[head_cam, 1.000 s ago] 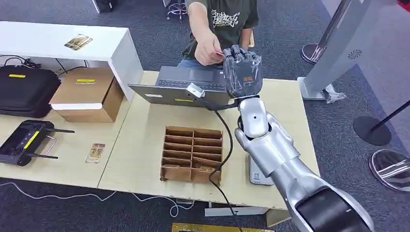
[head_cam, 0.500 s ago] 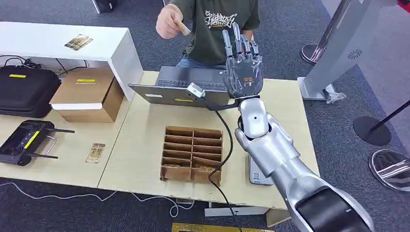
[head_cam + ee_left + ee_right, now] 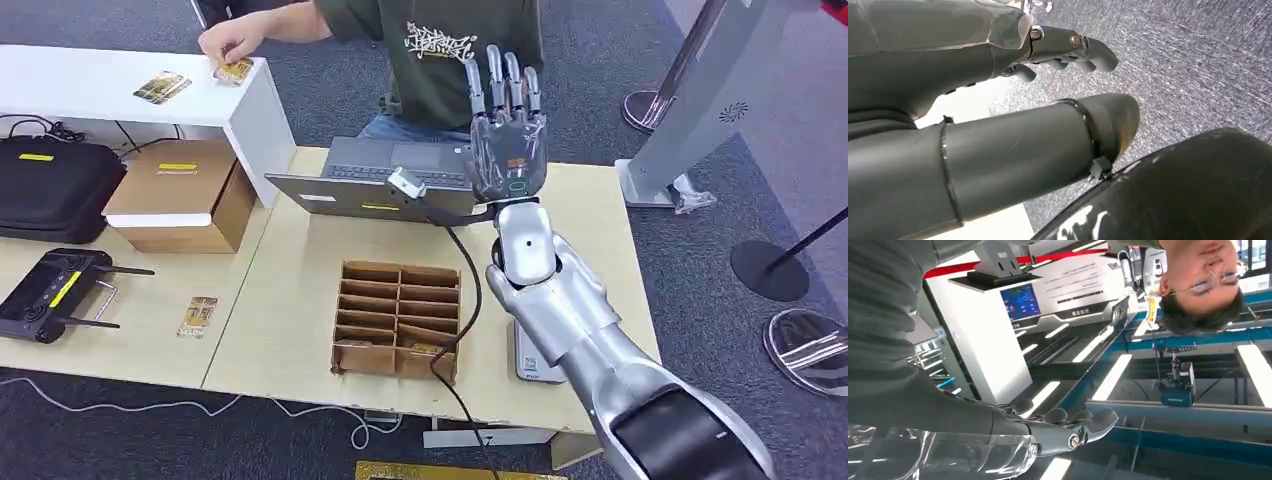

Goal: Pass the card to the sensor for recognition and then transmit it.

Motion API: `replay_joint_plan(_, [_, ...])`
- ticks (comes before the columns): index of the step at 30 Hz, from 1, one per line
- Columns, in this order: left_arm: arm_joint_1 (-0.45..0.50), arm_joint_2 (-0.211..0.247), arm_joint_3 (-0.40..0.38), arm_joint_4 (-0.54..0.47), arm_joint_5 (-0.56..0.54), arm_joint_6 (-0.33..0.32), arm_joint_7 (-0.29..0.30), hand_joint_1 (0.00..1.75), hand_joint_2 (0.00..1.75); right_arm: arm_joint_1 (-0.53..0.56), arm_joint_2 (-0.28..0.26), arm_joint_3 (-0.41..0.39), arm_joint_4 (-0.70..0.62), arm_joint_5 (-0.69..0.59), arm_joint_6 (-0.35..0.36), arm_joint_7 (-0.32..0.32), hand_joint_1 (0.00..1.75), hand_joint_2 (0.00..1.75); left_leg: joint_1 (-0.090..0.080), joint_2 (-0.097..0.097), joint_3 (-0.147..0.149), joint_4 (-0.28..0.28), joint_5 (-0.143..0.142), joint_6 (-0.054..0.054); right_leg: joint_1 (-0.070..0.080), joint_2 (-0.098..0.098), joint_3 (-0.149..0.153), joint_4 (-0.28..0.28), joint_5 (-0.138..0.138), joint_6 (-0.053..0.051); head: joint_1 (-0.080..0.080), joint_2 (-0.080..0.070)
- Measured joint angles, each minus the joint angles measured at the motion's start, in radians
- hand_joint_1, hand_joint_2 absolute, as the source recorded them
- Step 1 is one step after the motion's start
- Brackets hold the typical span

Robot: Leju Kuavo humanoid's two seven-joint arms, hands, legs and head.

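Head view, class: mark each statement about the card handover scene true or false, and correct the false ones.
1. The right hand holds a card. False: it is raised with fingers spread and holds nothing.
2. The person's hand is at a card on the white shelf. True.
3. The cardboard divider box sits on the floor. False: it sits on the wooden table.
4. A laptop lies on the table in front of the person. True.

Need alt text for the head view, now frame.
Right hand is raised open and empty above a laptop, while a person's hand sets a card on a white shelf. A divided cardboard box sits on the table.
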Motion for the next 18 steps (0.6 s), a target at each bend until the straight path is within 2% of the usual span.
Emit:
replay_joint_plan(10, [0.001, 0.0, 0.0, 0.0, 0.003, 0.006, 0.0, 0.0, 0.0, 0.003, -0.002, 0.002, -0.006, 0.0, 0.004, 0.012, 0.0, 1.75, 0.0, 0.0, 0.0, 0.0, 0.0, 0.0, 0.0, 0.0, 0.0, 0.0, 0.0, 0.0, 0.0, 0.0])
replay_joint_plan(18, [0.002, 0.0, 0.0, 0.0, 0.002, 0.009, 0.0, 0.0, 0.0, 0.06, -0.031, -0.005, -0.088, 0.0, 0.025, 0.031, 0.0, 1.75, 0.0, 0.0, 0.0, 0.0, 0.0, 0.0, 0.0, 0.0, 0.0, 0.0, 0.0, 0.0, 0.0, 0.0])
